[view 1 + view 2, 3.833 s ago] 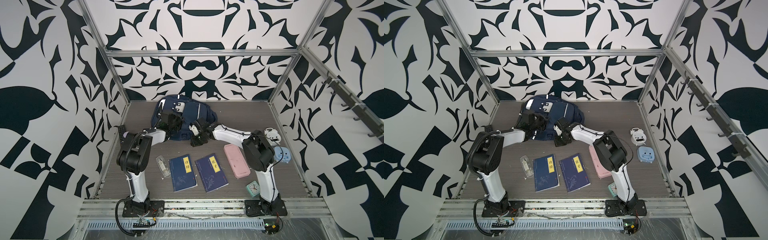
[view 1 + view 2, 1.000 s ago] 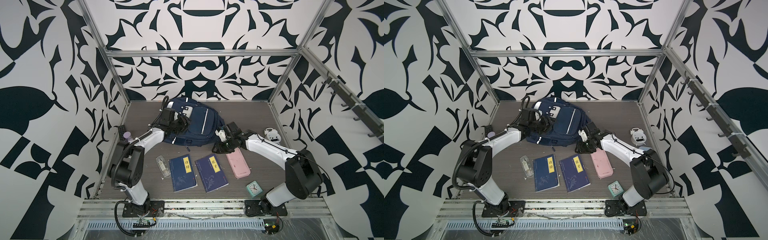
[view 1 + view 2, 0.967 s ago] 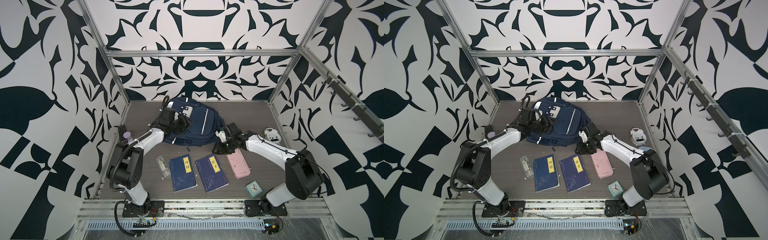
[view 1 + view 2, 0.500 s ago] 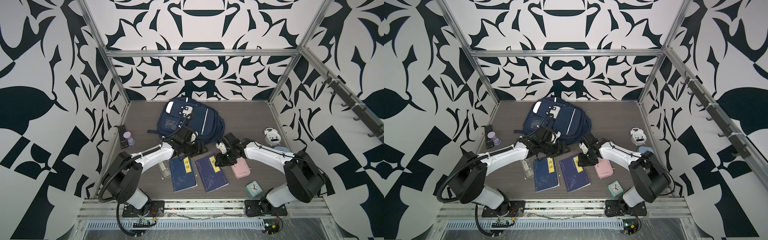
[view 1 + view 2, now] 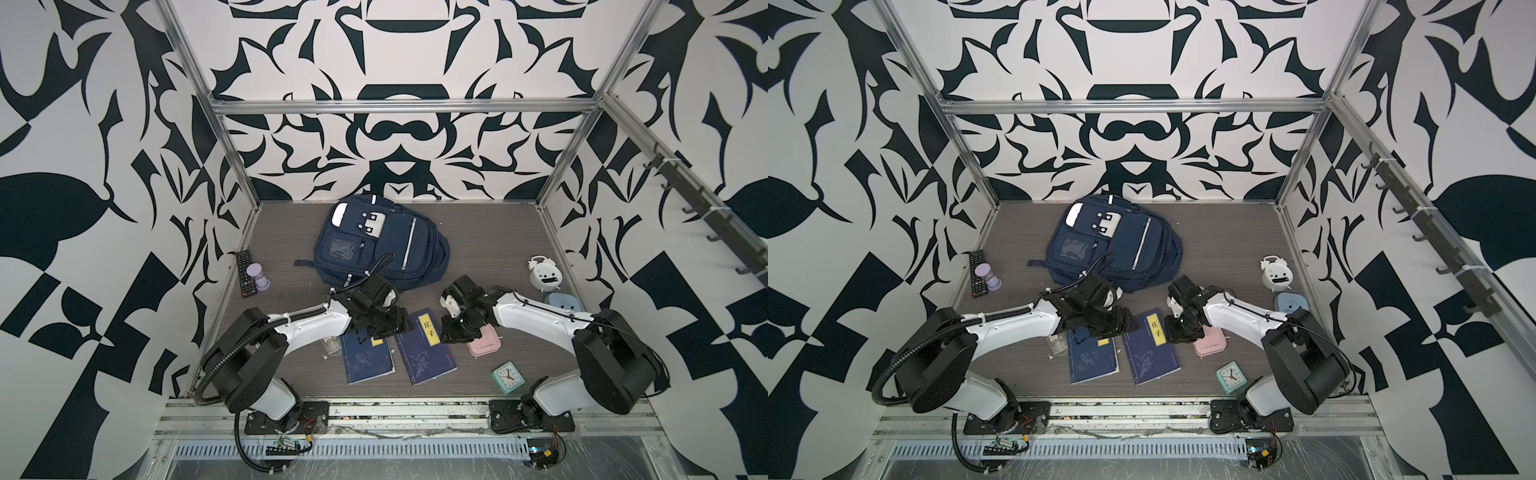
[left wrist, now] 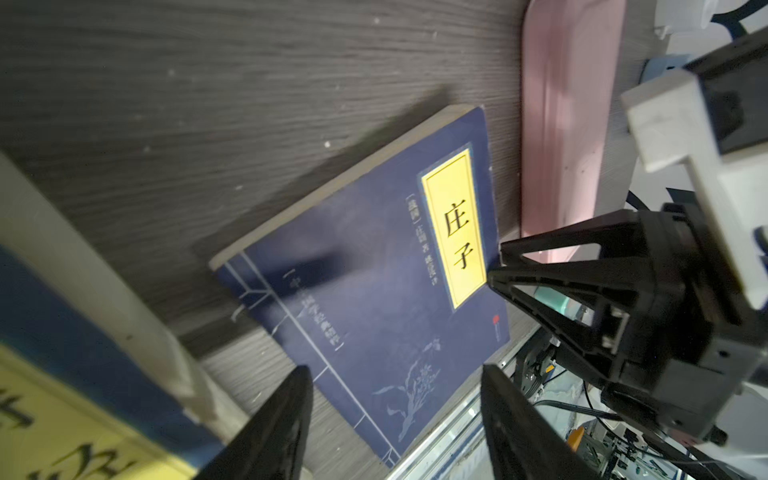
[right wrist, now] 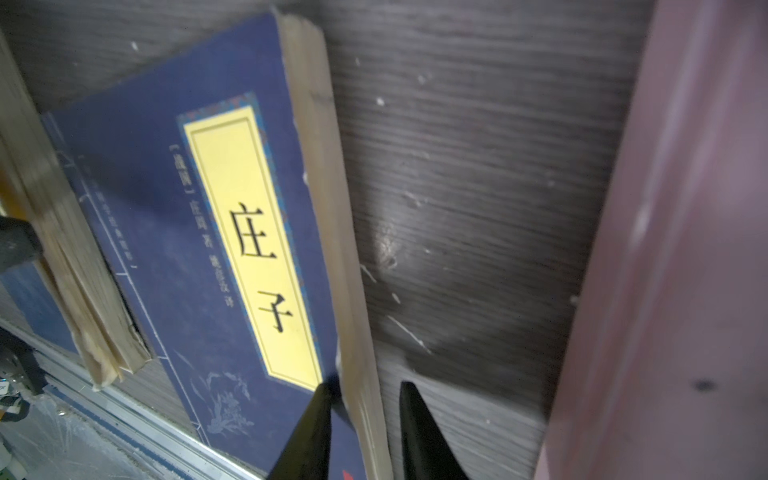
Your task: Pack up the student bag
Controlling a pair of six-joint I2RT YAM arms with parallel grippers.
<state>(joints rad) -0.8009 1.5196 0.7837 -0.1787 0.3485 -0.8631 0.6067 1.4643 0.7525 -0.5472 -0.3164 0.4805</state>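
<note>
Navy bag (image 5: 428,253), pink case (image 5: 486,343), b/w walls (image 5: 415,62)

walls (image 5: 395,62): black-white leaf pattern | floor (image 5: 490,232): dark grey, probably wood-grain laminate | frame (image 5: 399,107): aluminium bars | hook rail (image 5: 731,232): right wall

Bag: student bag (image 5: 390,249), big, dark blue, white strips
Pose: flat, front side up
Place: near the back wall (image 5: 399,137)

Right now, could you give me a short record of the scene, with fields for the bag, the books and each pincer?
bag: student bag lies flat at the back, front side up
books: left book and right book, blue, side by side before the bag
left pincer: open, empty, above the left book's far end
right pincer: astride the right book's page edge; grip unclear
pink case: flat, beside the right book
</note>
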